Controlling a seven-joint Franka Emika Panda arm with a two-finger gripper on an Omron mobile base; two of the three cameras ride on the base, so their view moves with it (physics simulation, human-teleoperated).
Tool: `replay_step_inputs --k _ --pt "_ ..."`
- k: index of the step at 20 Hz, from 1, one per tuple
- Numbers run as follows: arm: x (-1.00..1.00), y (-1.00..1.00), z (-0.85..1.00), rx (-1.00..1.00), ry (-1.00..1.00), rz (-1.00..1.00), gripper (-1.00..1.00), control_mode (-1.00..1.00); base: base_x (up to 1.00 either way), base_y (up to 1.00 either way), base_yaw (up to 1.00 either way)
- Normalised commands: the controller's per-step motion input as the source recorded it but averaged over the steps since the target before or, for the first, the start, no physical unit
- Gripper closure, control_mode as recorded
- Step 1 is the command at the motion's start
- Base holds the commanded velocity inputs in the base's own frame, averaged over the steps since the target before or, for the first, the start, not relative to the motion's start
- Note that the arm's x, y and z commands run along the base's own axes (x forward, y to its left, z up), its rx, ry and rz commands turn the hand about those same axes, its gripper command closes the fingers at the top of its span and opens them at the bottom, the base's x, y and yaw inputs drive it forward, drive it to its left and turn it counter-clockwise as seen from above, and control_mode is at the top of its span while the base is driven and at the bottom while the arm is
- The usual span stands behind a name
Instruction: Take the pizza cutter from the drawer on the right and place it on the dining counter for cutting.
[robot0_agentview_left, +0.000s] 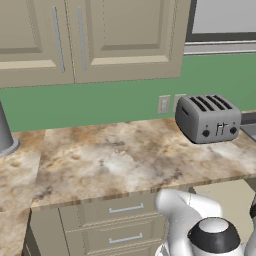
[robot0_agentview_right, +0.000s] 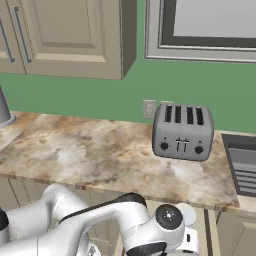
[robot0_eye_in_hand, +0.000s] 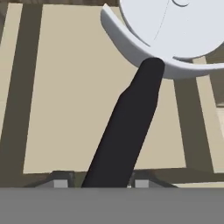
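The pizza cutter fills the hand view, its black handle running up from between my fingertips to the round pale wheel at the top. My gripper is shut on the lower end of the handle. Under it lies the open drawer, with a bare beige floor and dark walls. In the right base view the pale wheel shows just below the worktop's front edge, beside my wrist. The dining counter is out of view.
A grey four-slot toaster stands at the back right of the marbled worktop with the green backsplash. Wider beige drawers sit below it. A dark grey sink lies at the right, and a grey vessel at the left.
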Motion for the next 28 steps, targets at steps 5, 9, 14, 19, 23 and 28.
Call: replay_step_inputs --k 5,9,14,19,23,28 --pt "0.13 0.16 1.00 0.01 -0.02 0.14 1.00 -1.00 0.00 0.00 0.00" --pt "0.59 0.47 0.95 0.01 -0.05 0.05 1.00 -1.00 0.00 0.00 0.00" --pt "0.80 0.69 0.84 0.02 -0.09 0.02 1.00 -1.00 0.00 0.00 0.00" --pt "0.57 0.50 0.50 0.02 -0.03 0.00 1.00 -1.00 0.00 0.00 0.00" --pt "0.28 0.36 0.01 0.00 0.00 0.02 1.00 -1.00 0.00 0.00 0.00" --pt "0.18 0.37 -0.09 -0.03 -0.01 0.10 1.00 -1.00 0.00 0.00 0.00"
